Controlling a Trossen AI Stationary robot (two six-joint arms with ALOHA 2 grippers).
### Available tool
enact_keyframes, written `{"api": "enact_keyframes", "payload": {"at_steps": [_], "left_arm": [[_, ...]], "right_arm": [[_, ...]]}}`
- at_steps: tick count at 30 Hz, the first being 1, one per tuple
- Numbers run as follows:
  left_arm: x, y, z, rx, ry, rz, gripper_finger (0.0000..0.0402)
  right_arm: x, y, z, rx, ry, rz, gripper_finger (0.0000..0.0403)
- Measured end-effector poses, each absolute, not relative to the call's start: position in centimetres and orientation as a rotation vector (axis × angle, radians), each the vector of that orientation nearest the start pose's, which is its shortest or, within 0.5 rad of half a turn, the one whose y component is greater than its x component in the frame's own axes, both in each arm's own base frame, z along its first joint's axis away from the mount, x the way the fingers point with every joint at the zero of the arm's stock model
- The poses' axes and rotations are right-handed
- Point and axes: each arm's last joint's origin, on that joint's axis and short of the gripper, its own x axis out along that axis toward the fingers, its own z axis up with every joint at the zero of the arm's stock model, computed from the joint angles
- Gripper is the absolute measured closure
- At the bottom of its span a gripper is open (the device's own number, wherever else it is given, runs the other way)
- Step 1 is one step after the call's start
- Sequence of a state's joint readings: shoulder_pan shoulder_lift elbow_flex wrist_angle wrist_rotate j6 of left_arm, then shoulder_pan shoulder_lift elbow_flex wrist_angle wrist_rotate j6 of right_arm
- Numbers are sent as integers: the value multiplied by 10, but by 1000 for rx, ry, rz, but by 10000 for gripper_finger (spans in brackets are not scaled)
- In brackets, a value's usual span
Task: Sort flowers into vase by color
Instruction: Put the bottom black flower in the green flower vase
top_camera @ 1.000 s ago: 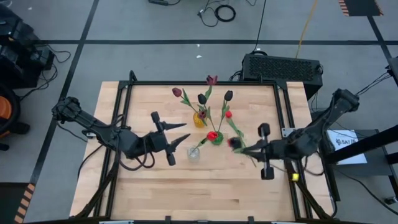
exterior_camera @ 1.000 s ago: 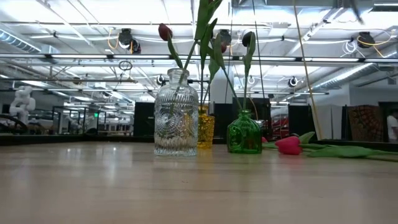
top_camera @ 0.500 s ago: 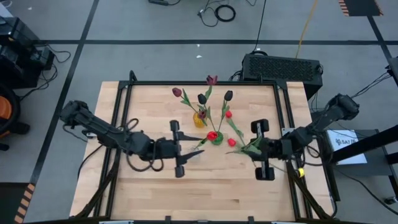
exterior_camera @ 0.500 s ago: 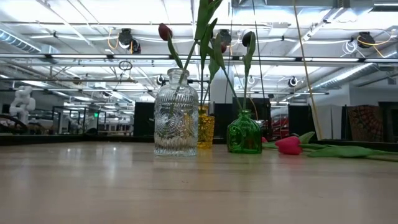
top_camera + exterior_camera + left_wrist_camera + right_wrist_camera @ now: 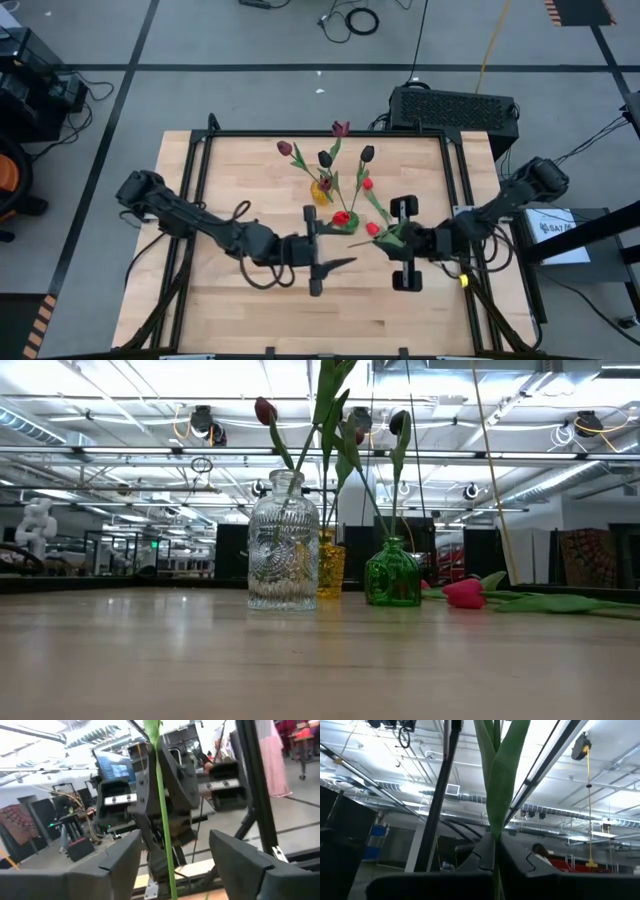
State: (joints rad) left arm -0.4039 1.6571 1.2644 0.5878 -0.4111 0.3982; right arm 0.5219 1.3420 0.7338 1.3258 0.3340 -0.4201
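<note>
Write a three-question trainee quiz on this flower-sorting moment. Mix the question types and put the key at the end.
1. True or false: the right gripper is shut on the stem of the red tulip whose head lies on the table.
2. In the low view, what colour is the vase standing between the clear vase and the green vase? A yellow, B blue, C white.
3. Fill in: the left gripper has its fingers ____, with a thin green stem showing between them.

Key: 1 false. 2 A, the yellow vase. 3 open.
</note>
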Motion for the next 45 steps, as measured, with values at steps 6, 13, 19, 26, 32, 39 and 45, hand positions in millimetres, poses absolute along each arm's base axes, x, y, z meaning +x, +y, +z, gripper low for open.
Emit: {"api": "enact_keyframes", "payload": {"at_steps": [6,13,19,26,32,39,45], "left_arm": [[369,-133,339,302,-138,112,149],[375,-122,337,224,-133,-5,174],[377,-116,335,203,-120,-13,199],[377,-117,335,208,-126,-72,246],[379,-116,332,220,-124,-84,289],[379,-117,333,267,-130,-82,360],[379,-117,332,272,-121,-82,390]], "right_arm": [[239,123,331,-94,-674,33,401],[239,123,330,-94,-673,34,401],[239,123,330,-93,-673,34,401],[240,122,330,-96,-673,30,401],[241,122,331,-90,-695,100,401],[242,121,330,-96,-686,98,401],[242,121,330,-104,-684,96,401]]}}
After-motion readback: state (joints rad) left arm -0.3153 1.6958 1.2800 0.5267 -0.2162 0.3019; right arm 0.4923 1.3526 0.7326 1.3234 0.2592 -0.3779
